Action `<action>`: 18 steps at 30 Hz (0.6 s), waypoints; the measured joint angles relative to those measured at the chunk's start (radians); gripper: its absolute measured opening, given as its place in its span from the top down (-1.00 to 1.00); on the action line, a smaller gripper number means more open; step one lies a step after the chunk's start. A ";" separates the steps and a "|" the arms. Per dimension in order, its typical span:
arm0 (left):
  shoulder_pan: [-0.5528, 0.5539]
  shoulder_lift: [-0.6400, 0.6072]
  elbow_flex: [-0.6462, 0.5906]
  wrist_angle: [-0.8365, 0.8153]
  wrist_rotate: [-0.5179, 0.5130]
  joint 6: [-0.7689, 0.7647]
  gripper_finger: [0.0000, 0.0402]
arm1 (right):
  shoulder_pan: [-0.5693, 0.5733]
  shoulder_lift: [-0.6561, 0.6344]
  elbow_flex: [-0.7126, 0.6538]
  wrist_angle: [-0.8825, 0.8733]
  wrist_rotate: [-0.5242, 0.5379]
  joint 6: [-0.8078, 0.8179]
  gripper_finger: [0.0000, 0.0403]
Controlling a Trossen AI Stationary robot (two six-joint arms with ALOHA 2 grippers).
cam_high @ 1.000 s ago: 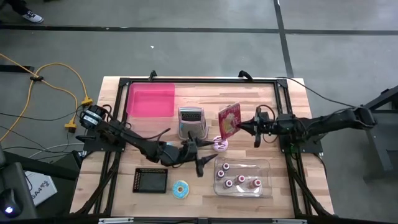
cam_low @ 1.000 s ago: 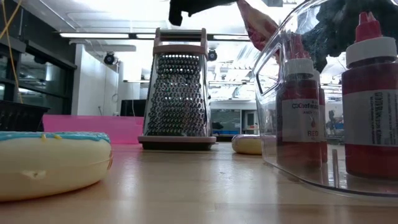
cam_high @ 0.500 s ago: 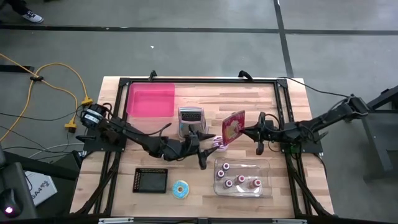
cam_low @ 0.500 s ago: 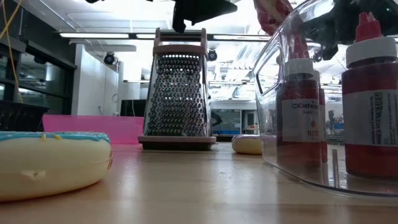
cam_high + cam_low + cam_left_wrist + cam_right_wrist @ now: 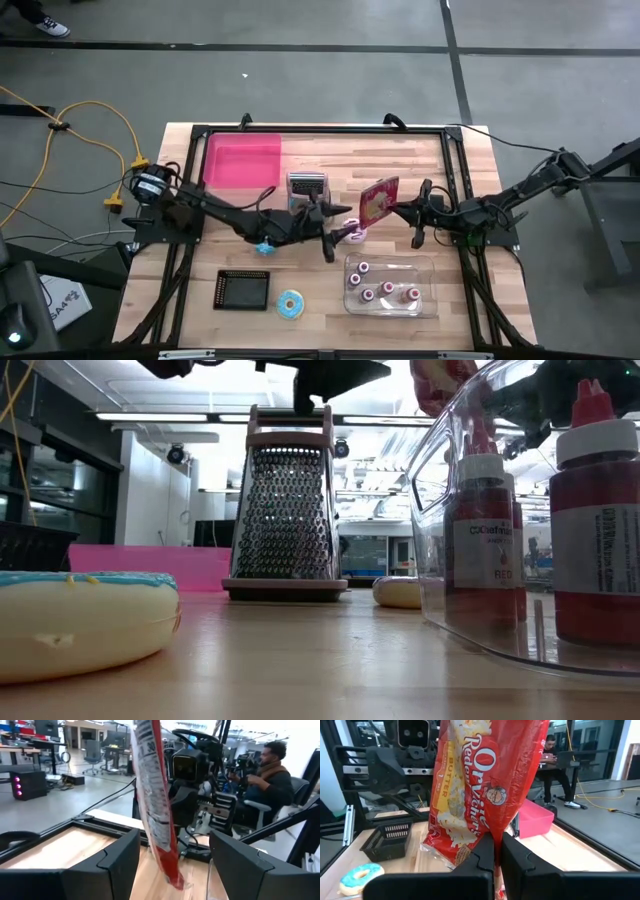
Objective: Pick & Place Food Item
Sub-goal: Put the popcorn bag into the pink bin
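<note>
Between the right gripper's [image 5: 492, 852] jaws, pressed together, hangs a red popcorn bag [image 5: 480, 785], pinched at its edge and held upright above the counter [image 5: 330, 160]. Facing it, the left gripper [image 5: 172, 865] has its jaws spread wide on either side of the bag's lower end, not touching it. Just beside them stands a metal grater [image 5: 307, 188]. Nearer the front lie a clear bin of red bottles [image 5: 390, 285], a blue-iced doughnut [image 5: 290, 304] and a black basket [image 5: 243, 289].

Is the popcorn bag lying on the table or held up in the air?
In the air: the right gripper is shut on the popcorn bag, which hangs clear of the table.
</note>
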 joint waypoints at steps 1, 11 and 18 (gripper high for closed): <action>0.007 0.000 0.000 0.002 0.008 0.000 -0.16 | 0.000 0.000 0.000 0.000 0.000 -0.002 0.98; 0.067 0.000 0.000 0.003 0.069 -0.022 -0.16 | 0.000 0.000 0.000 0.012 0.018 -0.029 0.98; 0.088 0.000 0.001 0.003 0.102 -0.027 -0.16 | -0.035 0.002 0.000 0.014 0.017 -0.034 0.98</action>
